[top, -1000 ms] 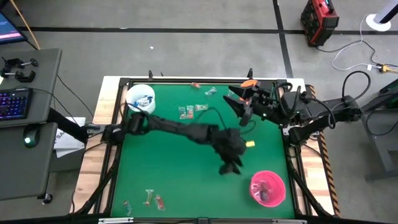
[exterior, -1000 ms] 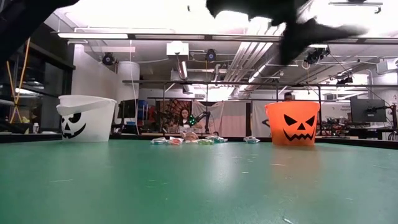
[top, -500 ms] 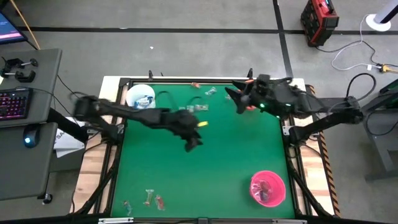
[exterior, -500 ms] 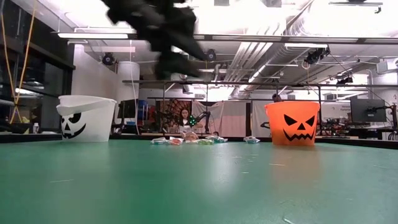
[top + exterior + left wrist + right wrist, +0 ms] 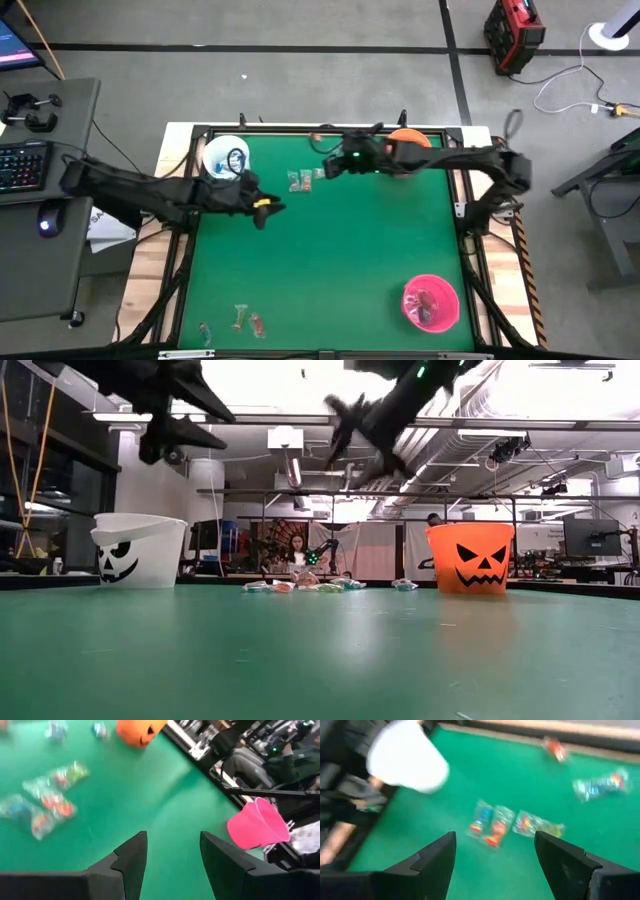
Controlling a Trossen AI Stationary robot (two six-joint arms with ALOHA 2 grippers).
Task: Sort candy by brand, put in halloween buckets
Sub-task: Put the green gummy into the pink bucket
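My left gripper [image 5: 262,210] [image 5: 172,855] hangs open above the table, just near-right of the white bucket [image 5: 226,157] [image 5: 135,548], with nothing between its fingers. My right gripper [image 5: 328,167] [image 5: 495,855] is open too, raised over a cluster of clear-wrapped candy [image 5: 303,179] [image 5: 490,825] lying at the far middle. The right arm covers part of the orange bucket [image 5: 408,139] [image 5: 470,558]. The pink bucket [image 5: 431,303] [image 5: 257,822] stands at the near right. In the low view both grippers are high above the table, the left gripper [image 5: 168,415] and the right gripper [image 5: 362,422].
More candy lies by the far edge [image 5: 338,147] [image 5: 600,785] and near the near-left corner [image 5: 240,318]. A black frame [image 5: 300,129] rims the green table. A desk with keyboard and mouse stands to the left. A person shows far behind the table [image 5: 297,548].
My left gripper has swung fast across the table, from beside the pink bucket at the near right to beside the white bucket at the far left. My right gripper has reached left from the orange bucket to above the candy cluster at the far middle.
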